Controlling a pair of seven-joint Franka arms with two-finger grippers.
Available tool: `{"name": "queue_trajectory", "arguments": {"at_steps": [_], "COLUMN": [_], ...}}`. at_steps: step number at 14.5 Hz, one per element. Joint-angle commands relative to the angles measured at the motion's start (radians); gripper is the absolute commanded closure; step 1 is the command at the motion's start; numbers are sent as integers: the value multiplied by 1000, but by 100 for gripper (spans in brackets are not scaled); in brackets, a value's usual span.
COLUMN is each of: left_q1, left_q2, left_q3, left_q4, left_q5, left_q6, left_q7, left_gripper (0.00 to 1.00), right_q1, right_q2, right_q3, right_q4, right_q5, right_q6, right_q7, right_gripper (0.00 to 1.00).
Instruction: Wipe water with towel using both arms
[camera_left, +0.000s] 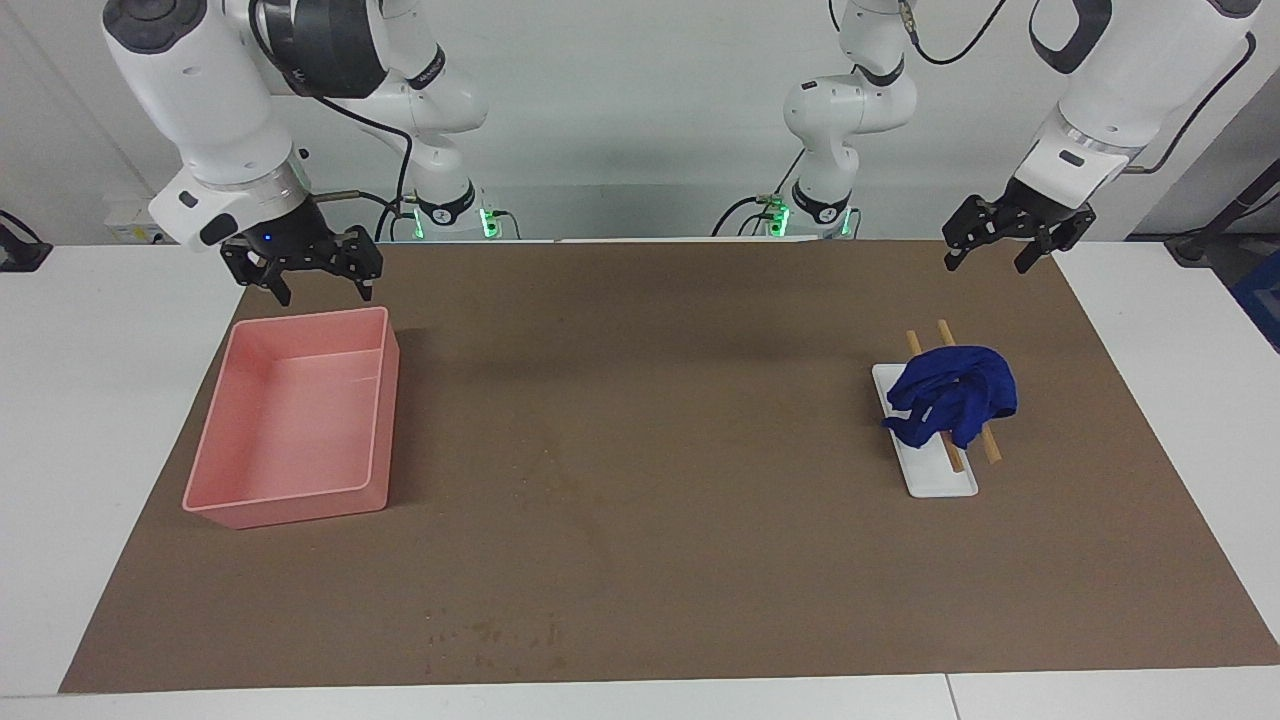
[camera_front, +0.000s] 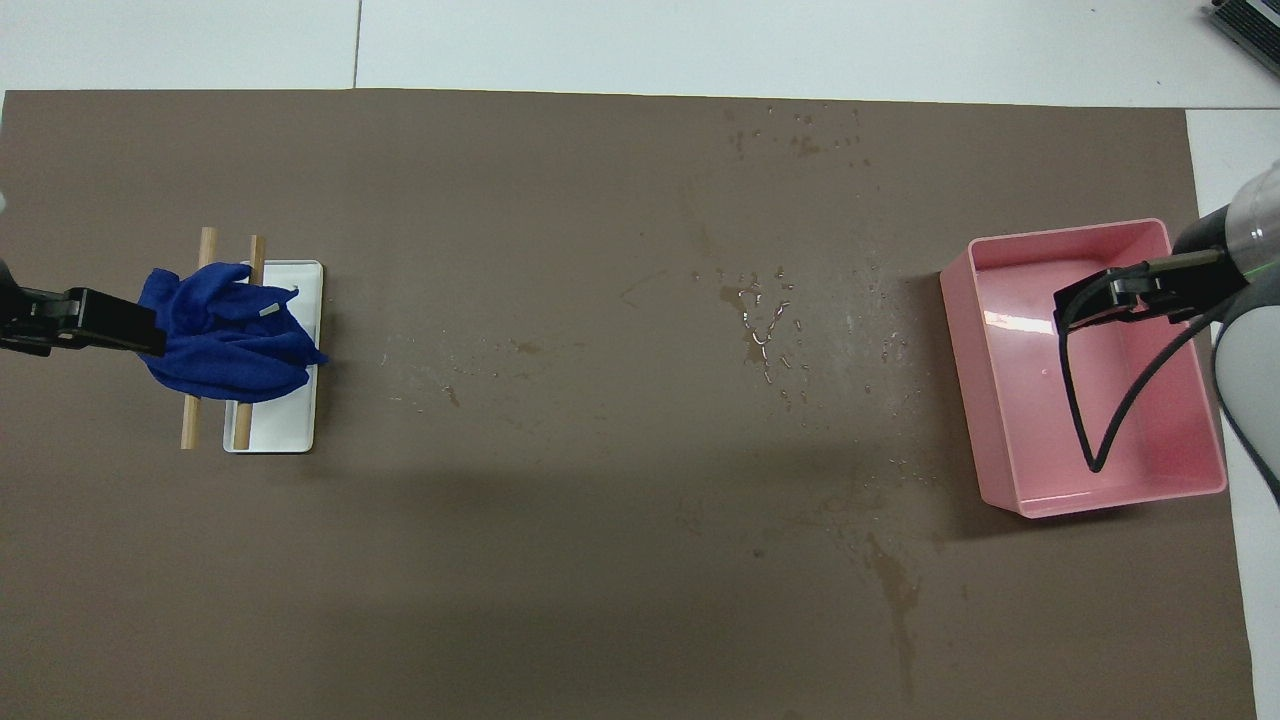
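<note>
The royal-blue towel (camera_left: 955, 395) lies crumpled over a white flat rack (camera_left: 940, 480) with two wooden sticks, at the left arm's end of the brown mat; it also shows in the overhead view (camera_front: 225, 335). Water droplets (camera_front: 765, 325) glisten on the middle of the mat, between the towel and the pink tray. My left gripper (camera_left: 990, 255) hangs open and empty in the air over the mat, apart from the towel; it also shows in the overhead view (camera_front: 120, 325). My right gripper (camera_left: 322, 278) hangs open and empty over the pink tray (camera_left: 210, 490).
The pink tray (camera_front: 1000, 400) stands at the right arm's end of the mat. More wet spots (camera_front: 800, 130) lie near the mat's edge farthest from the robots. A dark stain (camera_front: 900, 590) marks the mat nearer to the robots. White table (camera_left: 100, 350) surrounds the mat.
</note>
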Motion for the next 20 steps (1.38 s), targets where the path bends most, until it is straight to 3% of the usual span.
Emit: {"name": "queue_trajectory", "arguments": {"at_steps": [1, 5, 9, 13, 17, 20], "left_q1": [-2, 9, 116, 139, 116, 128], "left_q2": [-20, -39, -66, 59, 55, 32], "left_q3": [5, 11, 11, 11, 8, 6], "left_q4": [-18, -63, -276, -332, -415, -508], "left_q5": [-9, -7, -7, -7, -9, -9], "left_q6": [12, 59, 419, 670, 718, 794], "left_q7": [6, 0, -8, -43, -208, -213], "left_gripper": [0, 0, 0, 0, 2, 13], "right_q1": [-5, -5, -5, -5, -5, -5], "right_q2": [-25, -25, -25, -28, -30, -37], "right_q3": [5, 5, 5, 5, 5, 5], "right_q4": [-35, -36, -38, -50, -52, -68], "right_q5": [21, 21, 21, 37, 43, 81], "right_q6": [24, 27, 26, 29, 29, 33], "right_q7": [9, 9, 9, 21, 30, 72], "right_gripper": [0, 0, 0, 0, 0, 0]}}
